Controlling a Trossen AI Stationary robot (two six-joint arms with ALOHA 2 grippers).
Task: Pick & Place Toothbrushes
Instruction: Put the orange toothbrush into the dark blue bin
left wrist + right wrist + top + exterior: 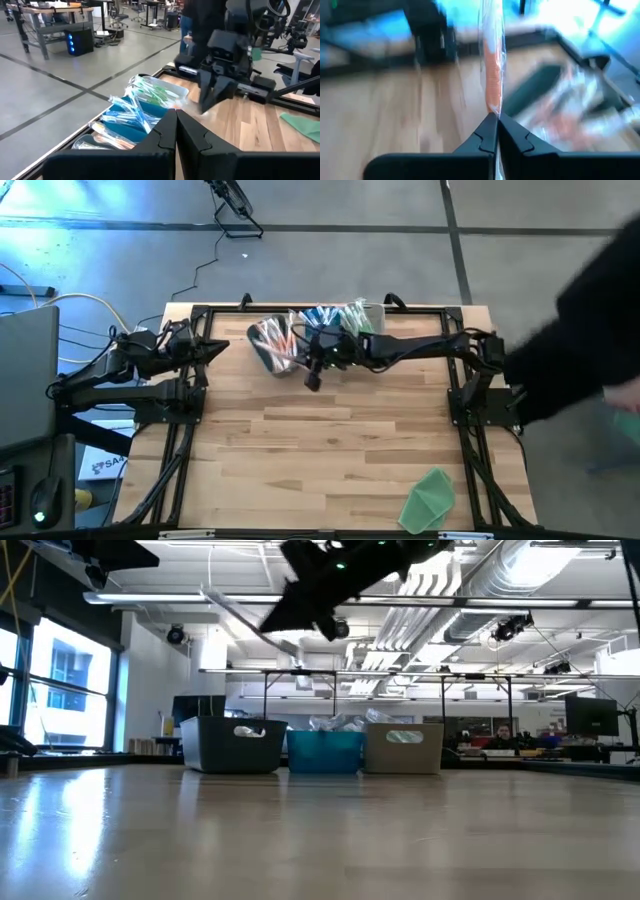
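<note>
Three bins stand side by side at the table's far edge. The dark bin (268,345) holds pink and orange toothbrushes (102,141), the blue bin (325,751) holds blue ones (125,116), and the clear bin (172,90) holds green ones (155,92). My right gripper (496,116) hangs well above the table in front of the dark and blue bins, shut on an orange toothbrush in a clear wrapper (492,70). My left gripper (176,116) waits shut at the table's far left, touching nothing. My right gripper pinches one end of the wrapped orange toothbrush (493,107) between its two fingertips. The toothbrush runs on in line with the fingers, out past their tips. It is lifted clear of the table and the bins, and in the low view the toothbrush (235,608) slants upward from the gripper.
A green cloth (430,498) lies near the table's front right corner. A person's dark sleeve (590,310) reaches in beyond the right edge. A black frame (470,395) borders the wooden table top (330,450).
</note>
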